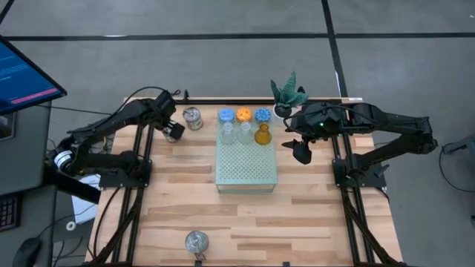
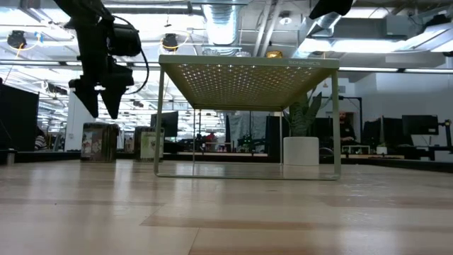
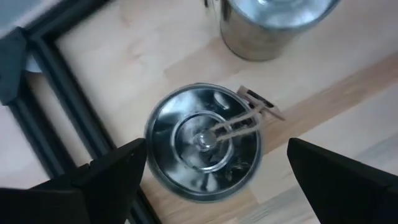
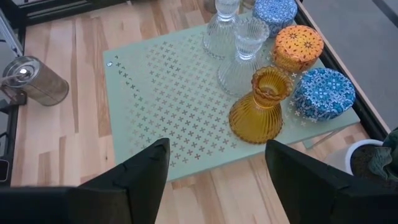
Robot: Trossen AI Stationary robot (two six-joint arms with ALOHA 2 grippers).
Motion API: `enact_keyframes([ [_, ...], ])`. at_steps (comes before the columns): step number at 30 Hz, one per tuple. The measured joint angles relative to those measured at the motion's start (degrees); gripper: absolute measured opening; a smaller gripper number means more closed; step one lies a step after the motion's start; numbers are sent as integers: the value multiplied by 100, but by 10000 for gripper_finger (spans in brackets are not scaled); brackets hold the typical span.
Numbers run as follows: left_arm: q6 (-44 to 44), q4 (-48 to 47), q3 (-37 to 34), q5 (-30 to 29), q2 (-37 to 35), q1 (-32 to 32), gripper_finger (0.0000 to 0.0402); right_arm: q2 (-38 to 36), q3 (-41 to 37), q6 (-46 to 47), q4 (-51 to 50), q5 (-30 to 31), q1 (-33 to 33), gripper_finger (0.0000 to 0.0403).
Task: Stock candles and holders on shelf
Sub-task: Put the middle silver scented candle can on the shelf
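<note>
The mint-green shelf (image 1: 246, 167) stands mid-table. On its far end stand two blue candles (image 1: 226, 115) (image 1: 262, 115), an orange candle (image 1: 243, 114), two clear glass holders (image 1: 227, 134) (image 1: 245, 133) and an amber holder (image 1: 262, 135). My left gripper (image 1: 173, 131) is open and hovers above a silver tin (image 3: 202, 143), one finger to each side and not touching. A second tin (image 1: 192, 118) stands just beyond it. A third tin (image 1: 196, 241) stands near the front edge. My right gripper (image 1: 300, 152) is open and empty, right of the shelf.
A green plant in a white pot (image 1: 288, 96) stands at the far edge, between the shelf and my right arm. The near half of the shelf top (image 4: 168, 112) is bare. A monitor (image 1: 22, 74) stands off the table's left.
</note>
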Motion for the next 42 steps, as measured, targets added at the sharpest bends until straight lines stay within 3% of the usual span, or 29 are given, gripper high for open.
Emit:
enact_keyframes([
  [3,329,4,0,308,188,182,389,0,0,-24,-1,0,0,256],
  [11,691,98,0,375,512,371,388,0,0,-44,-3,0,0,256],
  [16,692,2,95,564,208,327,388,0,0,-46,-14,0,0,256],
  [21,969,-236,404,395,-190,294,388,0,0,-46,-14,1,-27,256],
  [27,937,-419,544,324,-306,289,388,0,0,-83,-12,0,-176,256],
  [34,254,-464,544,327,-306,283,388,0,0,-142,-10,-2,-203,256],
  [42,324,-529,544,296,-152,336,388,0,0,-204,-12,-169,-203,256],
])
